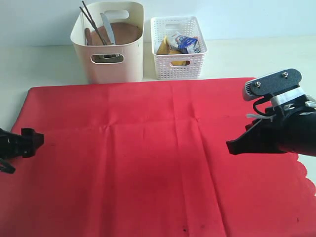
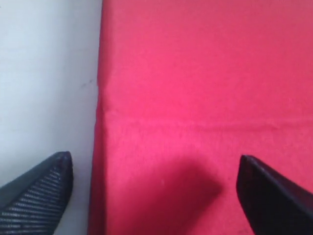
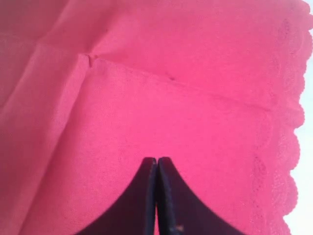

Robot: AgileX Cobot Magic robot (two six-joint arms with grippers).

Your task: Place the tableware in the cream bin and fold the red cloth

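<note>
We're counting one red cloth [image 1: 148,158], one cream bin [image 1: 111,66], two hands. Bin is standing at the cloth's far edge; left hand [image 2: 154,160] is hanging open over its left edge, right hand [image 3: 156,161] closed, empty, over its right side.

No legible txt; print on carton [image 1: 187,43] too blurry to read.

Exterior view, 12 o'clock, just right of centre: white lattice basket [image 1: 195,66] stands on the pale table [image 1: 247,57], with a pale blue wall [image 1: 232,15] behind it. Inside, a small carton [image 1: 188,43] with blue print lies toward the basket's 2 o'clock corner. Yellow food pieces [image 1: 164,47] lie at its 9 o'clock side, too small to identify.
</note>
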